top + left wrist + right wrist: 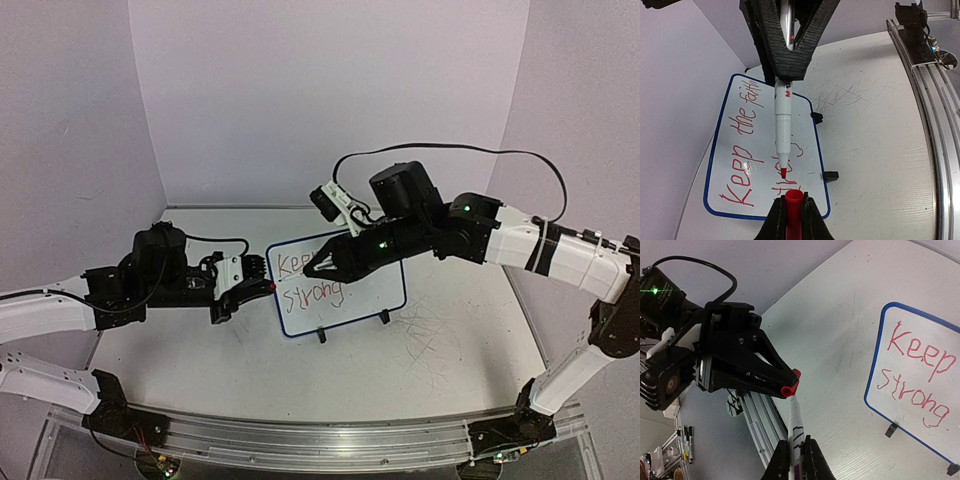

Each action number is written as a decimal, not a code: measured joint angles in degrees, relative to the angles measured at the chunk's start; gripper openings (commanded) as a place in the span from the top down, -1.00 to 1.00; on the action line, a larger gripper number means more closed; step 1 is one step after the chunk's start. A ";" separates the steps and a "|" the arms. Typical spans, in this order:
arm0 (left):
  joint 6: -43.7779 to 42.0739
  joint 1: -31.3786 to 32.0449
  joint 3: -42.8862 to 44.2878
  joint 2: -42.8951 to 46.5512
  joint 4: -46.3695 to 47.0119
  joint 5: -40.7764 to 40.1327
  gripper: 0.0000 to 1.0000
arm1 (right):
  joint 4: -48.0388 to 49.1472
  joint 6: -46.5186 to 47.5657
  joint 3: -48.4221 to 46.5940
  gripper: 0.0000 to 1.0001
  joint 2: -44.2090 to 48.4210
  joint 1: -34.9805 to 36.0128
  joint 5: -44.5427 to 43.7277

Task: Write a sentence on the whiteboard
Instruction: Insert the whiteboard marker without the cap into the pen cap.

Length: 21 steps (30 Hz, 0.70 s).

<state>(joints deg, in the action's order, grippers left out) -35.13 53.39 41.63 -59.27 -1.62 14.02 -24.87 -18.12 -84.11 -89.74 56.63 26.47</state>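
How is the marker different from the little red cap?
The marker is long and thin, white with a red tip; the red cap is short, stubby and red all over. The marker is pinched in the right arm's jaws, the red cap in the left arm's jaws. Both are held tight and lined up, the marker's bare tip facing the red cap's open end, not yet inside.

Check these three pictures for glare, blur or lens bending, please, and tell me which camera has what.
Top view: soft, even light, no glare on the whiteboard; the rail looks bowed. Left wrist view: a small bright spot on the board beside "Keep"; the rail curves too. Right wrist view: the board's rim bends, yet the sentence reads sharp.
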 measured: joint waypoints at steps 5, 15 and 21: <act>-1.06 0.32 0.00 -0.02 -0.51 -0.94 1.00 | -0.66 0.18 -0.63 1.00 -0.49 0.59 0.07; -1.16 0.74 0.00 -0.08 -1.53 -2.21 1.00 | -1.66 0.46 -1.86 1.00 -2.28 1.05 0.07; -1.34 1.10 0.00 -0.35 -1.83 -2.25 1.00 | -1.89 0.61 -2.52 1.00 -3.80 1.46 0.05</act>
<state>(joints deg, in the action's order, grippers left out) -36.47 54.49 41.63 -59.61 -3.45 11.77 -26.76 -17.50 -86.64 -93.54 58.08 26.52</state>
